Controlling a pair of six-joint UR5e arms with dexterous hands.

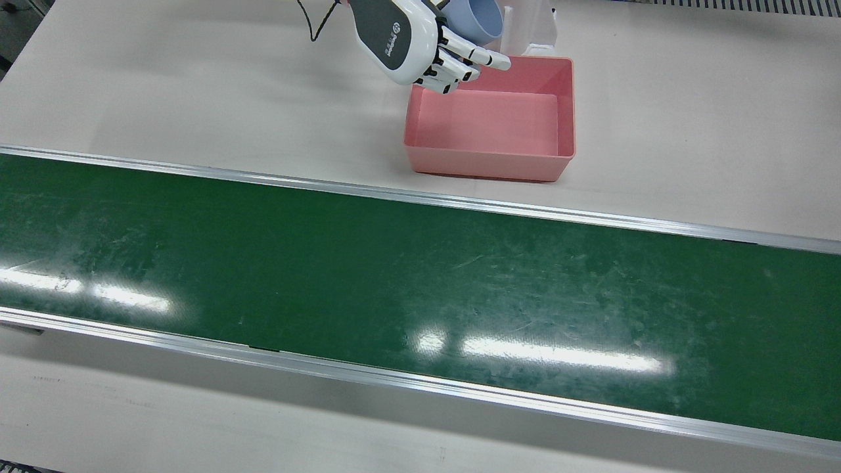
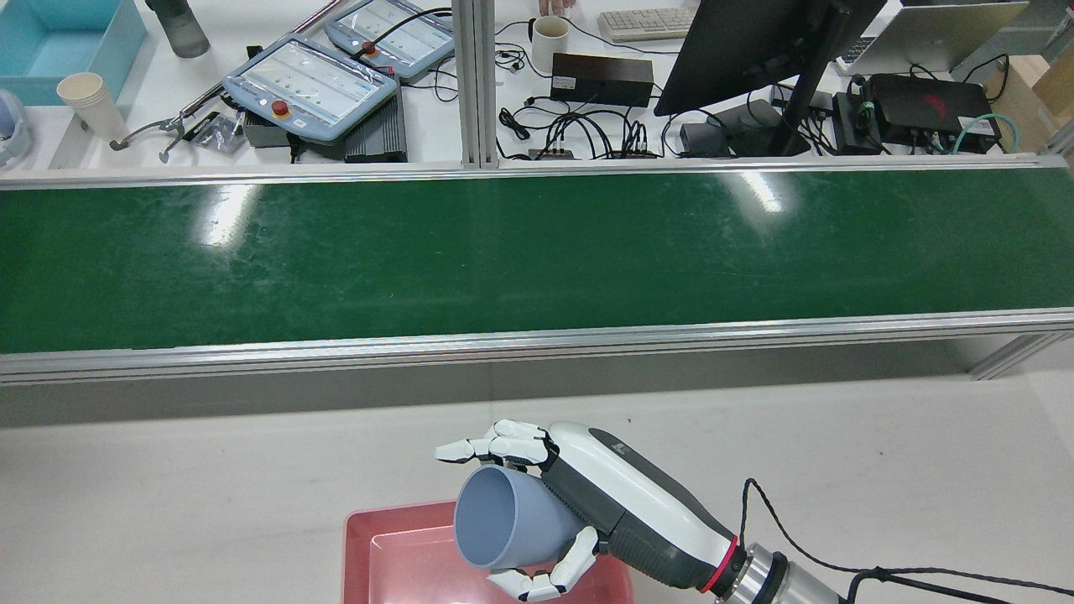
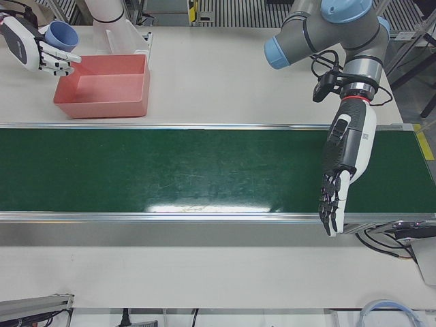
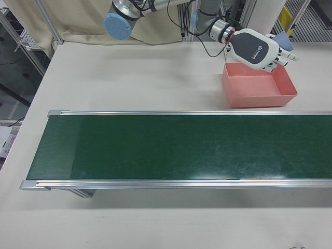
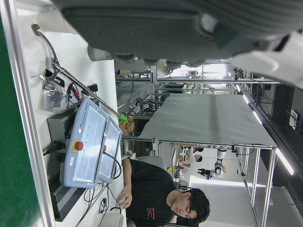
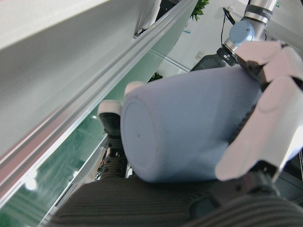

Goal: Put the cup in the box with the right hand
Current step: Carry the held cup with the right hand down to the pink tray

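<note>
**Blue cup held over the pink box**

I am gripping the pale blue cup [image 2: 512, 528] in my right hand [image 2: 587, 503], fingers [image 2: 495, 449] curling over its top side and more wrapping beneath it, so the cup is lying tilted on its side with its open mouth facing away from my palm. In my right hand view the cup's flat base is facing the camera, pressed between fingers and palm. I am holding it above the corner of the pink box [image 1: 493, 125] nearest my arm's pedestal; the box is sitting on the beige table [image 1: 197, 85], close to the table's robot-side edge and beside the green conveyor belt [image 1: 394, 276]. The cup is not touching the box.

A small round logo and a line of print are showing on the grey back of my right hand in the front view, too small to read.

My left hand [image 3: 340, 170] is hanging over the belt's operator-side edge, fingers straight, close together, pointing out nearly level, holding nothing.
</note>
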